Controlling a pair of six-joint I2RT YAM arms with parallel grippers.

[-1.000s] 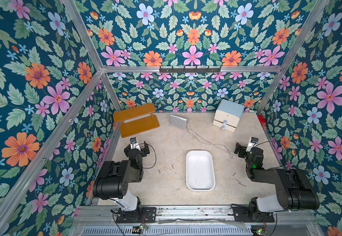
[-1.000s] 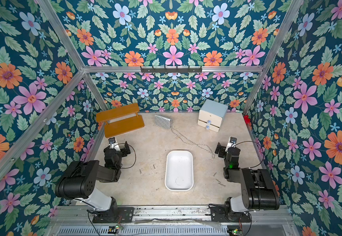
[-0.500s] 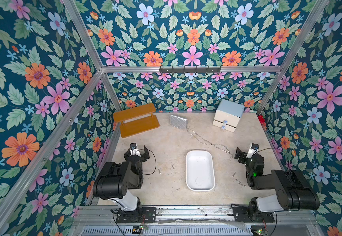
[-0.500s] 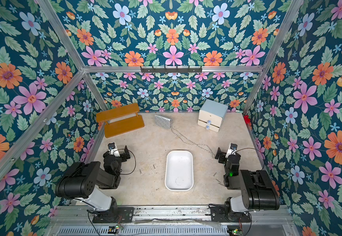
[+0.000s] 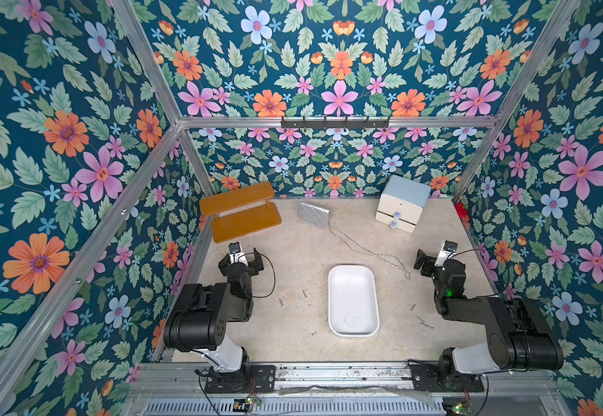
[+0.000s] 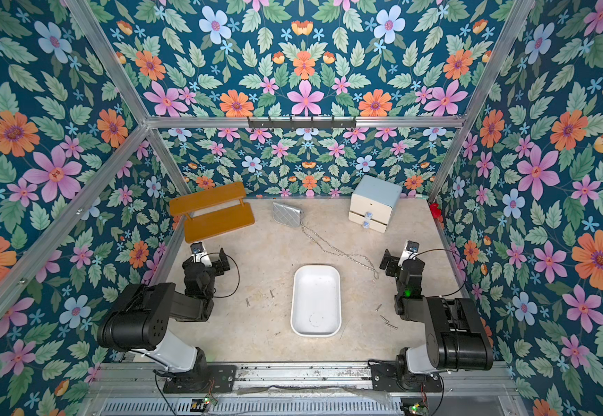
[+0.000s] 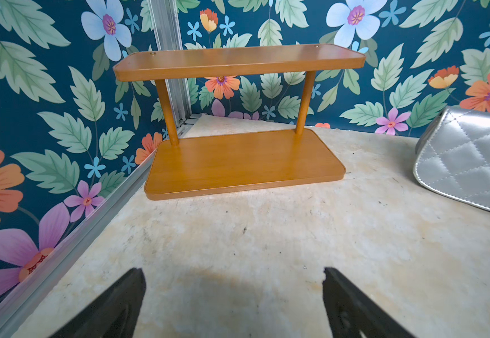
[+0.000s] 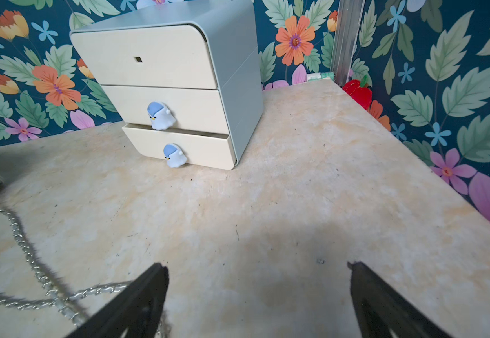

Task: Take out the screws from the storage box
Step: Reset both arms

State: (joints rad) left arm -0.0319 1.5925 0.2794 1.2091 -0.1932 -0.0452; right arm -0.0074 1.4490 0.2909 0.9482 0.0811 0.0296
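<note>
The storage box, a white tub, sits at the front middle of the table, and no screw shows inside it. The screws lie on the table: two left of the box and three right of it. My left gripper is open over bare table near the left wall, facing the wooden shelf. The right gripper is open and empty near the right wall, beside the chain's end.
An orange wooden two-tier shelf stands at the back left. A silver quilted purse trails its chain toward the box. A cream drawer cabinet stands back right, its lowest drawer slightly out.
Both wrists dipped a little toward the front and came back to where they were. The jaws stay open, and the box and screws have not moved.
</note>
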